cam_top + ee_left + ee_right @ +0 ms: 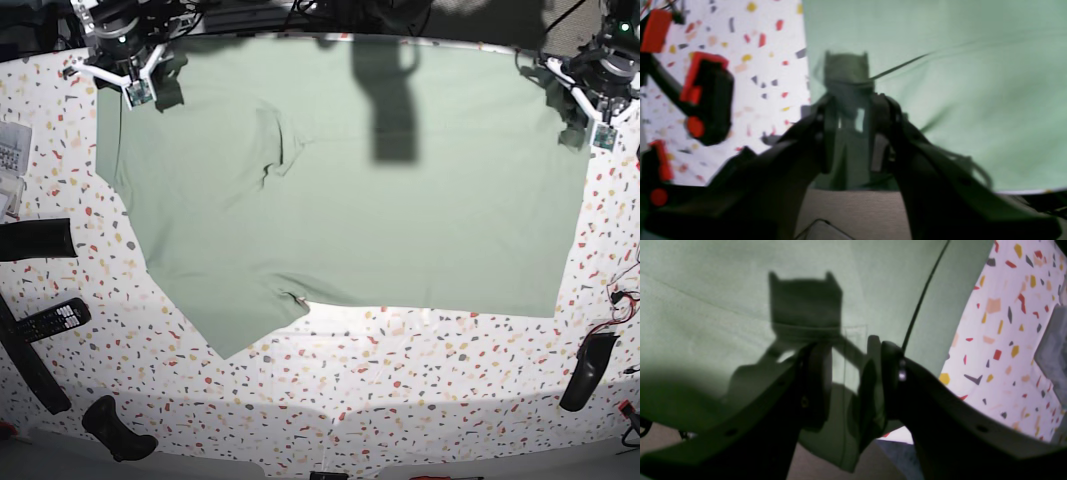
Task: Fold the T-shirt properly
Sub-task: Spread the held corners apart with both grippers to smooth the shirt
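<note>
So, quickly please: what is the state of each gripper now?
Left gripper: part open above the T-shirt edge.
Right gripper: part open above the T-shirt edge.

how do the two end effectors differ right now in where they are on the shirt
The right end effector is above the T-shirt at the sleeve-side far corner; the left end effector is above the plain hem-side far corner. Both are above cloth along the far table edge.

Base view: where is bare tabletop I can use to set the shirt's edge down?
Free: the wide speckled strip below the T-shirt hem. Crowded: the left margin with the remote and dark objects, and the lower right corner by the black object.
</note>
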You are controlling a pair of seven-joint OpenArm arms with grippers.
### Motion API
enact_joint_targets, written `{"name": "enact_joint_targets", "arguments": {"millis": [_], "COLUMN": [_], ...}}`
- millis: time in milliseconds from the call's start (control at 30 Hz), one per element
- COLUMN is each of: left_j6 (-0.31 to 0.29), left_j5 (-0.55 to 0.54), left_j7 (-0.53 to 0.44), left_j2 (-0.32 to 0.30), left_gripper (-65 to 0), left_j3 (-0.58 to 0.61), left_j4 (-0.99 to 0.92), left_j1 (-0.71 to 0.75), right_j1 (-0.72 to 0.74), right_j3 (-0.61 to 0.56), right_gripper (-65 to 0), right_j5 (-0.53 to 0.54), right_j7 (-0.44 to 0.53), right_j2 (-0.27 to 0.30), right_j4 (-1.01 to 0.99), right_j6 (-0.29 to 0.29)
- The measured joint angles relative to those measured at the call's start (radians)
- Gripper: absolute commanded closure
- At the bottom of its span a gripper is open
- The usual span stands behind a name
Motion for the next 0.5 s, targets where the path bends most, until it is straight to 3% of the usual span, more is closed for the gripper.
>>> {"name": "enact_joint_targets", "arguments": {"millis": [200,400,500], "left_j6": [0.000,-0.003,-0.004], "left_j5": [0.019,0.019,0.019], "left_j7": [-0.031,-0.037,0.013], "left_j2": [0.002,0.002,0.002], "left_gripper": [-14.8,-14.9,-14.9], "left_j3": [0.000,0.000,0.000], "left_j4": [0.000,0.000,0.000], "left_j1": [-0.001,-0.042,-0.030], "right_j1": [0.002,0.047,0.051], "right_j3": [0.001,0.000,0.001], "right_gripper": [-23.6,-23.6,-23.6], "right_j5": [-0.027,-0.026,-0.026], "right_j7": [-0.043,-0.045,-0.044], "right_j2": [0.050,0.058,0.058], "right_j4": [-0.009,-0.011,-0.011], "right_j6": [-0.084,-0.086,-0.089]}}
